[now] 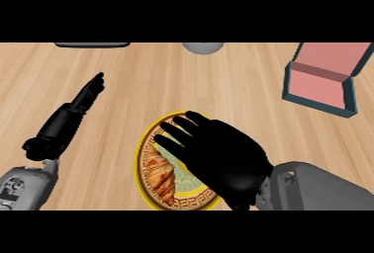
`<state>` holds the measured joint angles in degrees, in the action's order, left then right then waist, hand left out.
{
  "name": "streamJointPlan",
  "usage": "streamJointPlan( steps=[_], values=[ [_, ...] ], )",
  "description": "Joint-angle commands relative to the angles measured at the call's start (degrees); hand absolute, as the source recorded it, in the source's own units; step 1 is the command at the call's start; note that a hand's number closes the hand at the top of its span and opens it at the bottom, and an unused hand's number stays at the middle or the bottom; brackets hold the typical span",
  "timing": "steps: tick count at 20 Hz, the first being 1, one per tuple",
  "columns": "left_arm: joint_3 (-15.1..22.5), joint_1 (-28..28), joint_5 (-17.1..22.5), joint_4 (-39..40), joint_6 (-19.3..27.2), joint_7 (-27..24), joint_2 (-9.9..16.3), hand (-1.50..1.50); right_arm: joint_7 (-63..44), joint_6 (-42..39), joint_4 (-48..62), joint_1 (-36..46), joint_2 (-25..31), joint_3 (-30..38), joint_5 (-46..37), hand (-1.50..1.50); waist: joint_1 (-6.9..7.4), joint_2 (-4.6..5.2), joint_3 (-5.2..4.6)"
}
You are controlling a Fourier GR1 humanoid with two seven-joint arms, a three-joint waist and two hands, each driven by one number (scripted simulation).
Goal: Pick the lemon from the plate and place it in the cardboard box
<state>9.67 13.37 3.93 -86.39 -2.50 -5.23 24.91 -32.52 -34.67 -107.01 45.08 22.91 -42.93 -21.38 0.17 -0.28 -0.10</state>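
Lemon not visible: the right hand [219,158] lies spread over the plate [146,148], palm down, and the fruit is presumably beneath it, though that cannot be confirmed from the head view. Fingers point up and to the left across the plate, extended rather than curled; whether the thumb or fingertips have closed on anything underneath cannot be told. Judged by the posture, the hand is placed to come down on the lemon from above, which suits a round item sitting in a shallow dish.

The plate, yellow-rimmed with a patterned border, shows only its left portion; an orange-brown patch is seen there, which may be decoration or food.

The cardboard box [321,84] stands well apart, toward the upper right, its flap raised and its pink interior exposed, so the opening is ready to receive. It lies on the right hand's own side, which explains the choice of arm.

The left hand [87,96] rests at the left, clear of the plate, fingers straight and holding nothing.

A grey round object [203,47] and a dark flat item [92,44] sit at the far edge, both cut off.
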Motion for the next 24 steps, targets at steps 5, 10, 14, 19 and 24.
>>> streamJointPlan(
  steps=[5,10,14,19,24],
  values=[
    [-0.6,-1.1,-1.6,-2.9,-0.7,1.9,-1.8,0.00,-15.9,-8.7,-0.4,-2.4,-11.2,-2.2,-1.4,-1.50,-0.11,0.11,0.09],
    [-2.5,0.4,-2.5,-0.8,-2.2,1.9,-2.2,0.00,-17.4,-9.2,1.3,-6.0,-15.7,-5.7,-6.2,-1.50,-0.23,0.19,0.09],
    [-2.3,0.8,-5.4,0.1,-1.0,0.5,-3.6,0.00,-16.5,-9.1,4.1,-5.8,-17.1,-6.4,-11.8,-1.50,-0.13,0.21,0.09],
    [-4.0,-2.2,-4.6,-3.2,-3.9,0.7,-3.2,0.00,-8.5,-7.6,8.5,-6.2,-16.6,-2.7,-17.6,-1.50,0.24,0.22,0.11],
    [-4.6,3.7,-7.2,2.6,-3.3,0.7,-6.4,0.00,-7.5,-7.3,12.9,-7.4,-21.0,-4.9,-23.4,-1.50,-0.09,0.32,0.09]
  ],
)
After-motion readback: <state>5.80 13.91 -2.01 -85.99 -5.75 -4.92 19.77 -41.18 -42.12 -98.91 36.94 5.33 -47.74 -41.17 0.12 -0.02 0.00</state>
